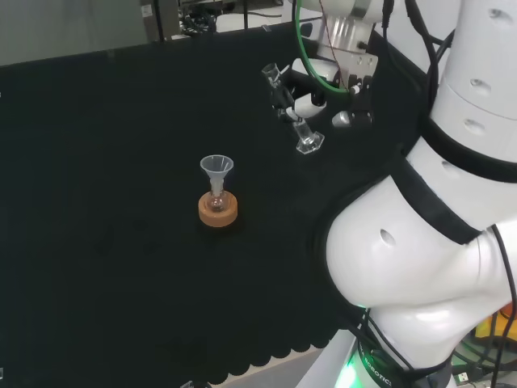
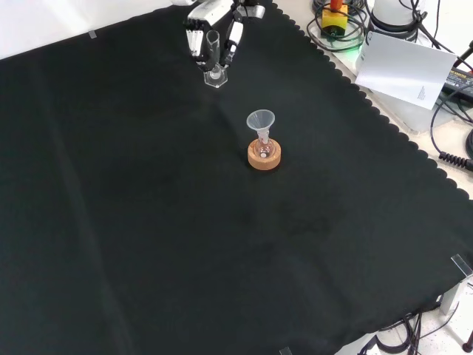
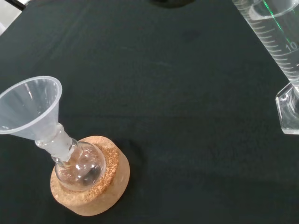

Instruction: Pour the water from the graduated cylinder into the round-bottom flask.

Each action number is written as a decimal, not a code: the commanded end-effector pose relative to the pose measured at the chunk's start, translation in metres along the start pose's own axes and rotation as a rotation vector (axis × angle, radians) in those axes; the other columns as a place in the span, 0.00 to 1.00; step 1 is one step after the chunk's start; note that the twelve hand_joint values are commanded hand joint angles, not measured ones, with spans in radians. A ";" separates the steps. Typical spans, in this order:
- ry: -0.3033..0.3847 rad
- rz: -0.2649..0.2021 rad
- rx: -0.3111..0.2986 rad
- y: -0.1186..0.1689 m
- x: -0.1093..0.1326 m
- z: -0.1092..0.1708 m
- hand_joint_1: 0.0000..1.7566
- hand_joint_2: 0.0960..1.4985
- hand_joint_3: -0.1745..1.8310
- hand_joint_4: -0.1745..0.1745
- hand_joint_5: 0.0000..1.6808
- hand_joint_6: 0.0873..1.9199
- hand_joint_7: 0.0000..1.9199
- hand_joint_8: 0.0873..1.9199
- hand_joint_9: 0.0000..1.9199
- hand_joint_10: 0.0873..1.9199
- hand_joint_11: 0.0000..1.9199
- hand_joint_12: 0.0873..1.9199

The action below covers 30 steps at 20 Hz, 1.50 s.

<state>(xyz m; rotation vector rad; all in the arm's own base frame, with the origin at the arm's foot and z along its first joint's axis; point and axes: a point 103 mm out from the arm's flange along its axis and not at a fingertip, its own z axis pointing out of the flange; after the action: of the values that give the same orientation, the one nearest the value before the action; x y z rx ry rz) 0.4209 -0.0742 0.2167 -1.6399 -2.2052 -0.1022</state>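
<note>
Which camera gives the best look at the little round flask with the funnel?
The wrist view: the round-bottom flask is close, on its cork ring under the funnel. Head and front views show it small and far away.

The hand (image 2: 214, 33) hangs above the cloth's far side in the front view, fingers curled

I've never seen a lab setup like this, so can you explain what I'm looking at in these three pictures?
This is a white robot arm at a bench under black cloth. Instead of a claw it has a robot hand with fingers. One picture looks over the arm from behind, one looks down from the front, and one is taken at the wrist. The robot hand has its fingers curled round a clear measuring cylinder, which appears to hang tilted well above the cloth. On the cloth stands a small round flask on a cork ring, with a funnel in its neck.
</note>
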 end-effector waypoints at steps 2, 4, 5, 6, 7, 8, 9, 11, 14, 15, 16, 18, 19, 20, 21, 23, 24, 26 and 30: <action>-0.079 0.029 0.276 -0.028 0.007 0.054 0.72 0.73 0.09 0.00 0.58 0.51 0.52 0.50 0.72 0.03 0.62 0.38; -0.100 0.034 0.342 -0.027 0.006 0.059 0.72 0.73 0.09 0.00 0.58 0.51 0.52 0.50 0.72 0.03 0.62 0.37; -0.114 0.036 0.366 -0.026 0.006 0.061 0.72 0.73 0.09 0.00 0.58 0.51 0.52 0.50 0.72 0.03 0.62 0.37; -0.117 0.040 0.383 -0.026 0.005 0.063 0.72 0.73 0.09 0.00 0.58 0.51 0.52 0.50 0.72 0.02 0.62 0.37; -0.118 0.044 0.399 -0.027 0.004 0.064 0.72 0.73 0.09 0.00 0.58 0.51 0.52 0.50 0.72 0.02 0.62 0.37; -0.123 0.047 0.410 -0.027 0.004 0.065 0.72 0.73 0.09 0.00 0.58 0.51 0.52 0.50 0.72 0.02 0.62 0.37; -0.129 0.052 0.415 -0.029 0.003 0.066 0.72 0.73 0.09 0.00 0.57 0.51 0.52 0.50 0.72 0.02 0.62 0.37; -0.135 0.062 0.417 -0.031 0.001 0.064 0.72 0.73 0.09 0.00 0.57 0.51 0.52 0.50 0.72 0.02 0.62 0.37; -0.156 0.067 0.434 -0.035 0.000 0.060 0.72 0.73 0.09 0.00 0.57 0.51 0.52 0.50 0.72 0.02 0.63 0.37; -0.165 0.067 0.442 -0.036 0.000 0.059 0.72 0.73 0.09 0.00 0.57 0.51 0.52 0.50 0.72 0.02 0.63 0.37; -0.181 0.070 0.460 -0.037 0.001 0.059 0.72 0.73 0.09 0.00 0.57 0.51 0.52 0.50 0.72 0.02 0.63 0.37; -0.185 0.075 0.481 -0.039 0.000 0.059 0.72 0.73 0.09 0.00 0.57 0.51 0.52 0.50 0.72 0.02 0.63 0.37; -0.187 0.078 0.486 -0.041 0.000 0.059 0.72 0.73 0.09 0.00 0.57 0.51 0.52 0.50 0.72 0.02 0.63 0.37; -0.190 0.079 0.495 -0.042 -0.001 0.059 0.72 0.73 0.09 0.00 0.57 0.51 0.52 0.50 0.72 0.02 0.63 0.37; -0.194 0.080 0.506 -0.043 -0.001 0.059 0.72 0.73 0.09 0.00 0.57 0.51 0.52 0.50 0.72 0.02 0.63 0.37; -0.198 0.079 0.517 -0.046 -0.002 0.059 0.72 0.73 0.09 0.00 0.57 0.51 0.52 0.50 0.73 0.02 0.63 0.37; -0.205 0.077 0.526 -0.046 -0.002 0.059 0.72 0.73 0.09 0.00 0.57 0.51 0.52 0.50 0.73 0.02 0.63 0.37; -0.219 0.072 0.548 -0.047 0.000 0.059 0.72 0.73 0.09 0.00 0.57 0.51 0.52 0.51 0.73 0.02 0.63 0.37; -0.228 0.048 0.574 -0.046 0.006 0.059 0.72 0.73 0.09 0.00 0.57 0.51 0.52 0.51 0.73 0.02 0.63 0.37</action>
<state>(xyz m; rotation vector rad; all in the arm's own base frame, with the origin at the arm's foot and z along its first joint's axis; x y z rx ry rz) 0.3706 -0.0699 0.1748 -1.4890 -2.0947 0.5402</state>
